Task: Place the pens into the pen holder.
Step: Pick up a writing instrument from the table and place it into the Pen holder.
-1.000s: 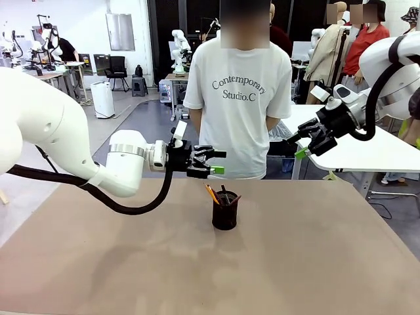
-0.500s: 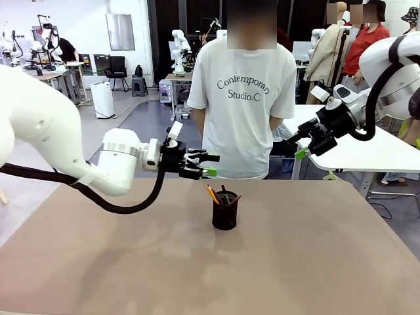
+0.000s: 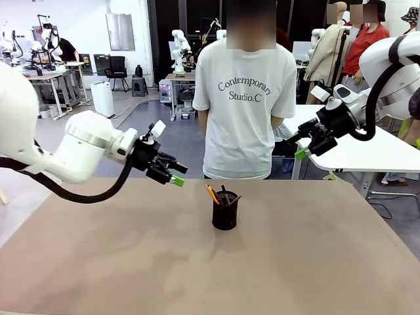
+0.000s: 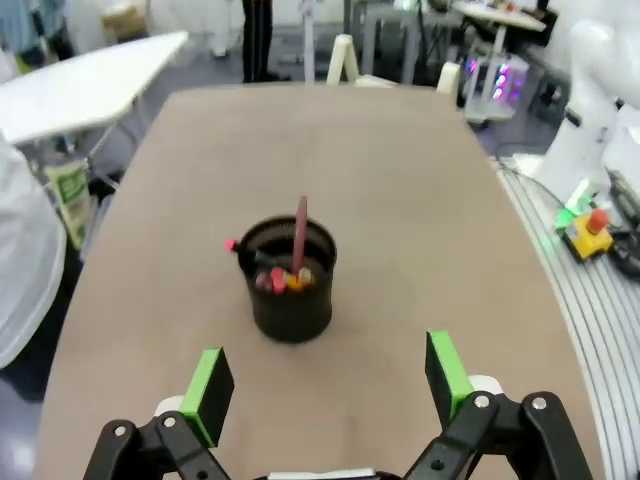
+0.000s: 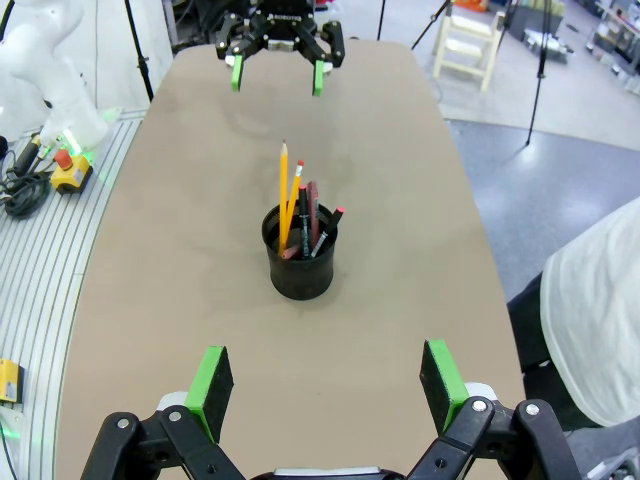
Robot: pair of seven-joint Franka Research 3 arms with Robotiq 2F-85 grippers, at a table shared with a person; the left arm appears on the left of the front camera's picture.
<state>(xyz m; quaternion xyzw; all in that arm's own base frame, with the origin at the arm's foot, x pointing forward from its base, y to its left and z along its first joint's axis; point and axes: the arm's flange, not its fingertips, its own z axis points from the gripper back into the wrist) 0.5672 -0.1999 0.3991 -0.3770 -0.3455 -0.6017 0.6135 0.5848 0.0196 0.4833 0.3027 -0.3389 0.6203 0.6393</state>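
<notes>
The left gripper is hanging above the table with its two green-padded fingers standing wide apart, holding nothing and touching nothing. In its own wrist view the gap between the fingers is bare, with only tabletop showing through it. The right gripper is likewise sitting with its fingers spread wide and nothing between them, raised off the table's far right corner.

The pen holder is standing upright on the table, ahead of and below the left gripper's fingertips and well apart from them. From the right gripper it is lying ahead and lower, roughly in line with the gap between the fingers, and also well apart.

There is one pen holder, a black mesh cup. The pens are leaning inside it, tips above the rim: two yellow-orange pencils, one reddish-brown pen, and one black marker with a pink-red end. A second black pen seems to be leaning beside the first in the right wrist view, though the cluster is too tight to count surely.

A person in a white T-shirt is standing at the far edge of the table, beyond the holder.
</notes>
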